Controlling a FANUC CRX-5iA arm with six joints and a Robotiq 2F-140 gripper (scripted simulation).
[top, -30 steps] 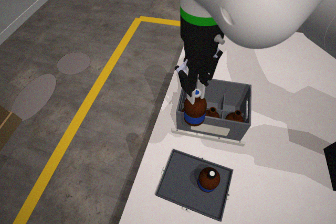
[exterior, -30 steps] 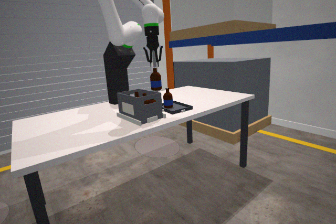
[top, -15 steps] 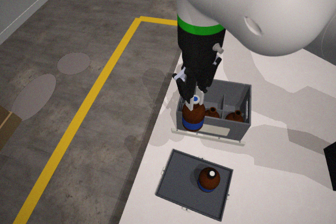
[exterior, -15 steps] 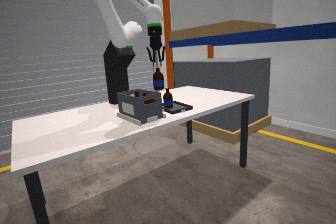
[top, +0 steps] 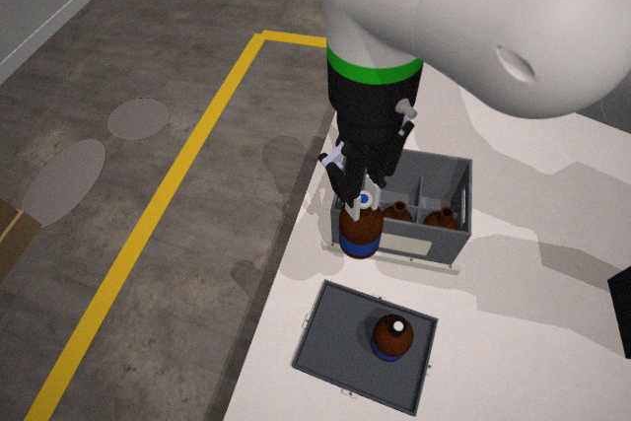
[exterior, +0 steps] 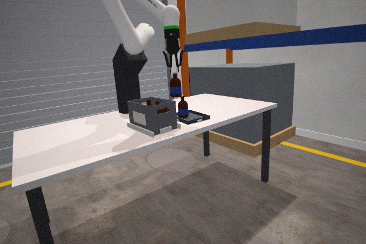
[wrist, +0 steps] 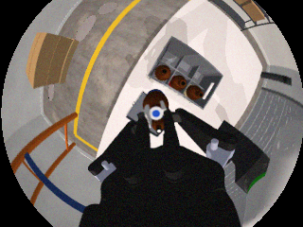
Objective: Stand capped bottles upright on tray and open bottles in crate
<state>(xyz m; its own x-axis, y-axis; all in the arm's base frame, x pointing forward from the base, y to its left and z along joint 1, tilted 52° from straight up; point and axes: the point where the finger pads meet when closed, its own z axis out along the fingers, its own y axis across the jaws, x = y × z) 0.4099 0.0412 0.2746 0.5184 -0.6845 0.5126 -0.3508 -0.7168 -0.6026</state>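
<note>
- Gripper (exterior: 173, 68) closed narrow on the neck of a capped bottle (exterior: 175, 87), just under its white-and-blue cap. Fingers point straight down.
- Held bottle hangs upright, long axis vertical, well above the table (exterior: 236, 108). Nothing touches its base.
- Key relation: the tray (top: 325, 324) lies toward the near edge of the table from the held bottle in the top view, beyond the front wall of the crate (top: 448, 247). The bottle sits over the crate's front-left corner, close to the table's left edge.
- Judgement: the coming move is a sideways carry toward the tray, then a straight descent. The axis needs no turning.
- The tray's left half looks free; a second capped bottle (top: 392, 337) stands on its right half. The descent should keep apart from it.
- Counts: capped bottles, two (one held, one on tray). Open bottles (top: 442, 218), three by the wrist view, all upright in crate cells; the top view shows only two, the arm hiding part of the crate.
- One crate, one tray, both flat on the table, neither held.
</note>
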